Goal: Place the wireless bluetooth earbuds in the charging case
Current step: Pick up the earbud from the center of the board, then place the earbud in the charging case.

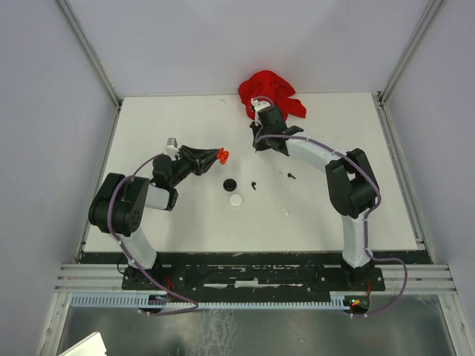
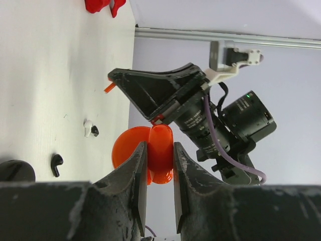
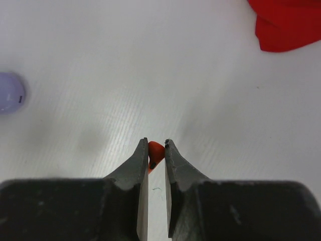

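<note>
Two grips matter here, and both look thin.

The right gripper (image 3: 156, 143) has its jaws narrow, closed on the red bud (image 3: 156, 151). The bud sits at the very tips, and most of it is hidden between them. With so little hold, I think it may slip out or turn when the arm lifts or swings. I cannot tell how its stem points, so it could meet the case the wrong way around. The bud already hangs above the table (image 3: 75, 45).

The left gripper (image 2: 159, 146) is shut on the case (image 2: 125, 150), which it holds up in the air, open and standing on its edge. The jaws pinch only one flat part. A push from the bud could turn the case in this grip, or press it out of the jaws.

In the top view the right gripper is just beside the case, to its right, not touching, with the cloth (image 1: 271, 93) behind. A lilac bud (image 3: 10, 93) and a black bud (image 2: 56, 164) lie loose on the table, well away from both jaws.
</note>
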